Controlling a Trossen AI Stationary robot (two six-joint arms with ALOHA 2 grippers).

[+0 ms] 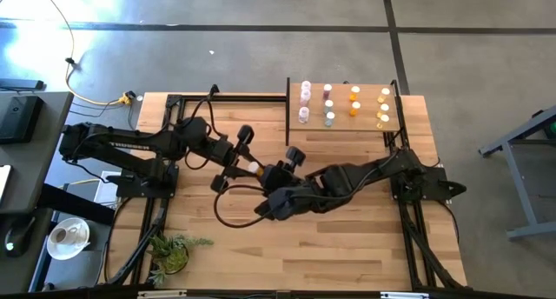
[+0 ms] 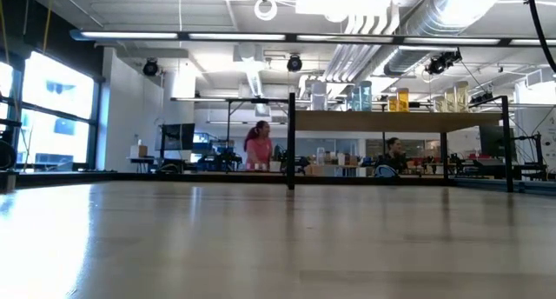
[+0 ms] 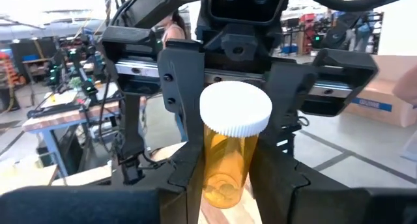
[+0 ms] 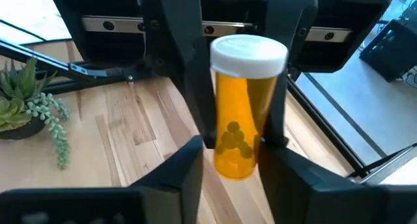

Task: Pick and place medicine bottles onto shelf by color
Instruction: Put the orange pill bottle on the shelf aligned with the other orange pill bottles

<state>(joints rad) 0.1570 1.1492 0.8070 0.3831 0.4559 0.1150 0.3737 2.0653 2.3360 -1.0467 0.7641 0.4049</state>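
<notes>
1. One orange bottle [image 3: 229,159] with a white cap is up in the air between the two grippers, which face each other over the middle of the table [image 1: 347,247].
2. The left gripper [image 1: 246,162] is closed on this bottle, its fingers [image 4: 207,87] pressed against both sides of the orange body.
3. The right gripper [image 1: 276,170] sits around the same bottle from the opposite side. I cannot tell whether it is gripping the bottle or has let go.
4. One shelf [image 1: 368,116] stands well beyond both grippers, at the far edge of the table and nearer the right arm.
5. On the shelf, as far as the high view allows a count, are about eleven bottles:
   - three pink bottles [image 1: 306,96]
   - three darker or grey-teal bottles [image 1: 329,105]
   - two orange shelf bottles [image 1: 354,92]
   - three yellow bottles [image 1: 382,108]
6. One green plant [image 1: 169,251] sits at the near table corner, well in front of the left gripper.
7. A white cup [image 1: 68,236] rests off the table beside the plant.
8. Only bare tabletop lies between the grippers and the shelf.
9. Two people [image 2: 259,147] are in the room far behind the table.
</notes>
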